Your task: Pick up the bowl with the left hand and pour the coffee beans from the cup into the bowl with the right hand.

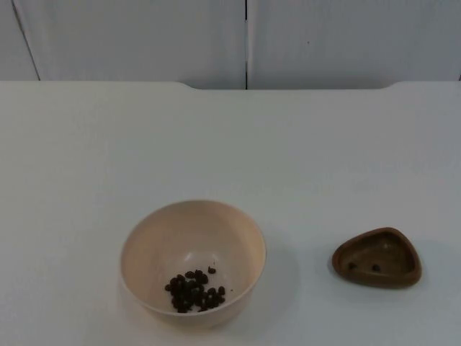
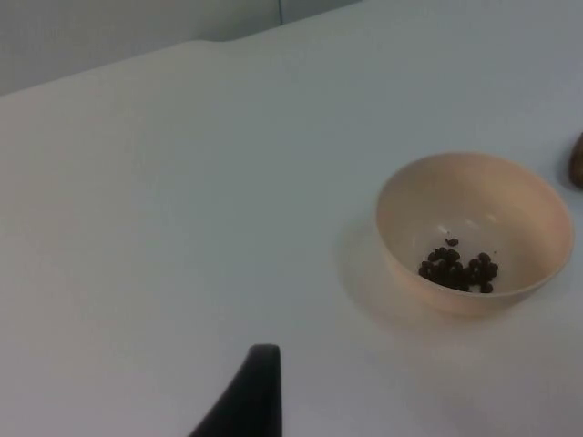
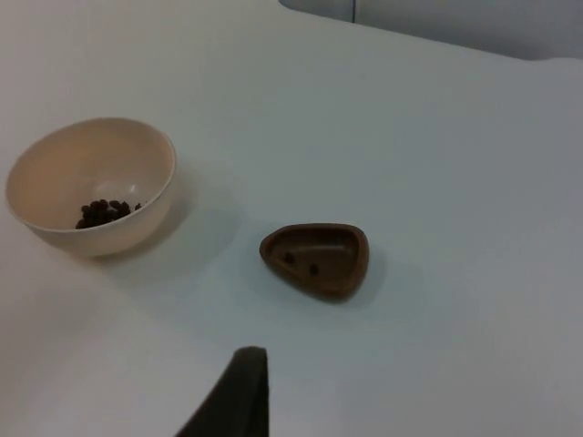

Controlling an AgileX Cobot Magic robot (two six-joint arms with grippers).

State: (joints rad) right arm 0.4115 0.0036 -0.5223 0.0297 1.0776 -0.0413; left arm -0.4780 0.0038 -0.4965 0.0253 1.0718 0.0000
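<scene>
Top view looks down and forward; both wrist views look obliquely from above, sharing the bowl (image 1: 193,261) (image 2: 474,232) (image 3: 91,185).

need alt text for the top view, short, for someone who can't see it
A cream bowl holding a small heap of coffee beans stands on a white table. Apart from it, to the picture's right, sits a small brown three-cornered cup with two beans left inside. A grey partition wall closes the far edge.

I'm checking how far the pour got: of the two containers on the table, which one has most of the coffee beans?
The round cream bowl holds the pile of dark coffee beans. The small brown triangular cup to its right has two left.
</scene>
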